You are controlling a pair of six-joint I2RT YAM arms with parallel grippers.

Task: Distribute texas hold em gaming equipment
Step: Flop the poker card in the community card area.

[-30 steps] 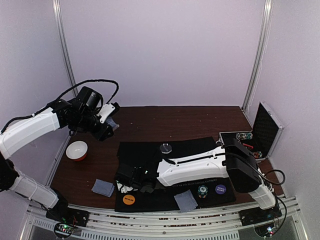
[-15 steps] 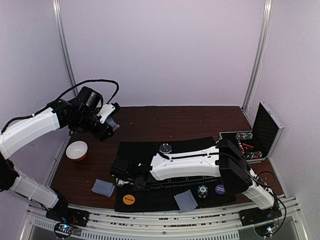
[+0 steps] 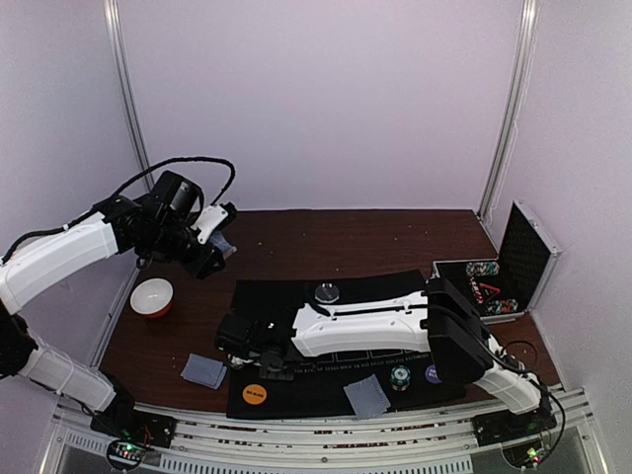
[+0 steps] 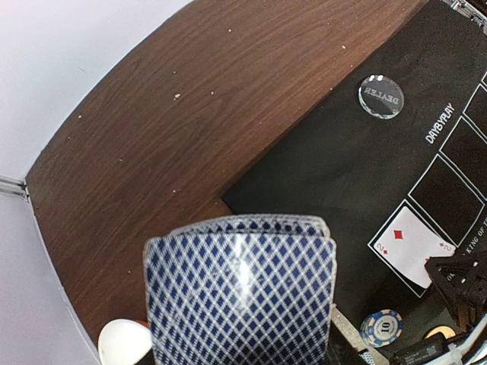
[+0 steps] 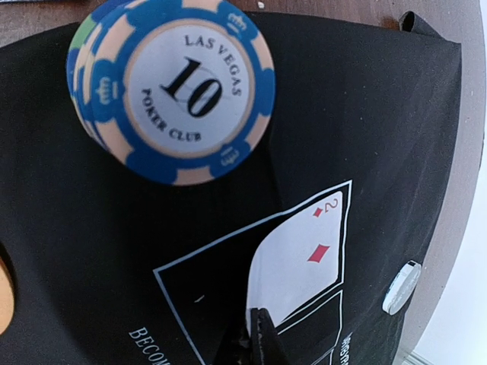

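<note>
Near the left edge of the surface: white bowl. Raised over the far-left corner, the left fingers clamp the card deck. On the mat, the right fingers are pinched on the edge of the two of diamonds. Right edge: open case holding chips.

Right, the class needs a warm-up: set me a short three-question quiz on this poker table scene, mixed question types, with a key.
1. True or false: the clear dealer disc lies on the black mat.
2. Which card lies face up inside a white outline on the mat? A) ace of spades B) two of diamonds C) king of hearts
3. Fill in: the top chip of the blue-and-cream chip stack shows the number ___.
Key: 1 true; 2 B; 3 10.
</note>
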